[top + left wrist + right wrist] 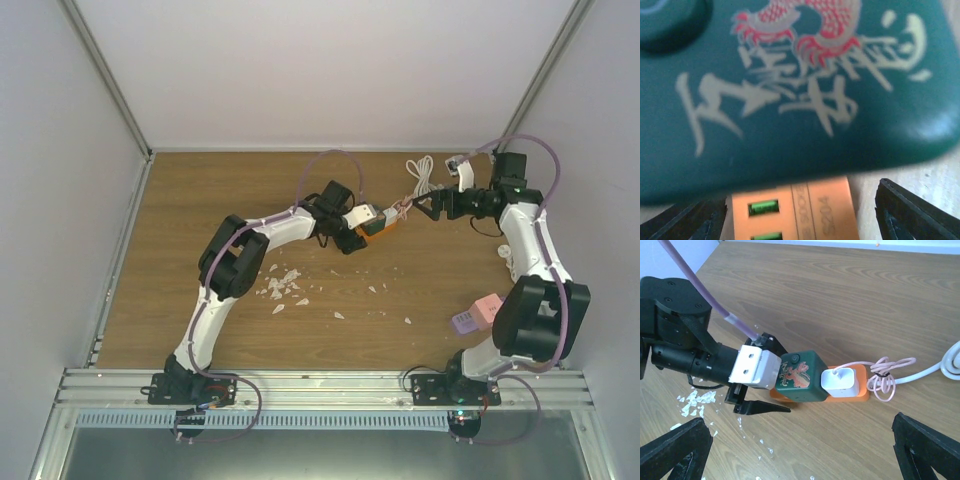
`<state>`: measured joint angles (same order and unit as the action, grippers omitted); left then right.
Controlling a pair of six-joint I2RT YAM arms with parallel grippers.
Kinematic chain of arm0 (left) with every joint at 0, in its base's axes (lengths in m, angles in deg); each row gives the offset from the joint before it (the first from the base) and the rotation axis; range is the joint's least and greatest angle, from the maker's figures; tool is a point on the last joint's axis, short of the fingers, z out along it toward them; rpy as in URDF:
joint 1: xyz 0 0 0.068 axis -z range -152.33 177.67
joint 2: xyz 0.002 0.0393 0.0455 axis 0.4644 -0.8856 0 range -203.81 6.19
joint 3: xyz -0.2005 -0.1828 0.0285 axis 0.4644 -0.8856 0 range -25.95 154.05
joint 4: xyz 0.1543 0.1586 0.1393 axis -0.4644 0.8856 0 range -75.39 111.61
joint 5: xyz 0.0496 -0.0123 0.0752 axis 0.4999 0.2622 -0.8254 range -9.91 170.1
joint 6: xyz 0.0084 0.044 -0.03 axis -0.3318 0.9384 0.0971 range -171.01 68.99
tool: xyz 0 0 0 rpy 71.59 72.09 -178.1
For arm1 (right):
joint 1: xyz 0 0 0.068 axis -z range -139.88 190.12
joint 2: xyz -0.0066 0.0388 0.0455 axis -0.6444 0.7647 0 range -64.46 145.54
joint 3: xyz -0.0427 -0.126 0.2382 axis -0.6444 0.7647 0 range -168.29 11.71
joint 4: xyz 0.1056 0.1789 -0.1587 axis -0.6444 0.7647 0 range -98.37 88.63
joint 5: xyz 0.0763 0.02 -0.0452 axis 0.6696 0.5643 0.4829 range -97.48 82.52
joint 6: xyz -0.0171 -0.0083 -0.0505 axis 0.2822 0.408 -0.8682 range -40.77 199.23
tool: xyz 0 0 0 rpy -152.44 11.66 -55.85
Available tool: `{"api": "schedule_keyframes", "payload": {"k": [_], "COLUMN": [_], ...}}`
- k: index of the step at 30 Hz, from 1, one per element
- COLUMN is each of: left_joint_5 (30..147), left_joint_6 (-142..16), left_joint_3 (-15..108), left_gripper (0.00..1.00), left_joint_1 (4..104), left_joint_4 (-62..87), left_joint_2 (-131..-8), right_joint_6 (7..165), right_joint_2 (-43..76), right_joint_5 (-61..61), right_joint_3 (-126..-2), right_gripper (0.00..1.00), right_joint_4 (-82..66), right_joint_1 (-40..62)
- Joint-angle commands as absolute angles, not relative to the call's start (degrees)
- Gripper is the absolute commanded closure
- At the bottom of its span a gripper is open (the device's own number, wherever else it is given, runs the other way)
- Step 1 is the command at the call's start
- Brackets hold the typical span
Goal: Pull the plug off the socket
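From above, the left tool straddles one end of the orange socket strip. The strip's long axis runs from that tool straight toward the right tool. A coiled white cable lies beyond the right tool, and white crumbs dot the table on the near side of the left one.

In the left wrist view, the green plug fills the space just ahead, dragon print facing the camera. The fingers stand apart on either side of the strip.

In the right wrist view, that tool's fingers are spread wide around nothing. Ahead, the plug sits upright in the strip, with a white charger touching it and a pink cable bundle past the strip's end.
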<state>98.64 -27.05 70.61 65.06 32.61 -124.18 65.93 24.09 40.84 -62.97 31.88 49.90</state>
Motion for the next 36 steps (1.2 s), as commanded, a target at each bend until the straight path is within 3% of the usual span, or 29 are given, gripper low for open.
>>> {"api": "schedule_keyframes", "payload": {"k": [1,9,14,36], "left_joint_5": [94.32,95.21,95.99,109.44], "left_joint_6": [-27.41,-24.57,-19.53,-1.07], "left_joint_3": [74.11,73.03,66.27,43.64], "left_gripper": [0.21,0.45,0.61,0.64], "left_joint_1": [65.73,65.74,65.58,58.79], "left_joint_4": [32.11,32.71,32.22,41.38], "left_joint_2": [-126.62,-125.83,-121.35,-105.02], "right_joint_6": [64.84,62.28,57.66,46.89], "right_joint_2": [21.64,21.14,20.9,17.79], "right_joint_5": [41.56,41.39,41.64,45.23], "right_joint_3": [-62.22,-62.2,-62.08,-55.43], "right_gripper": [0.0,0.0,0.0,0.01], "right_joint_4": [32.75,33.6,34.33,33.85], "right_joint_1": [51.17,52.01,52.04,50.83]}}
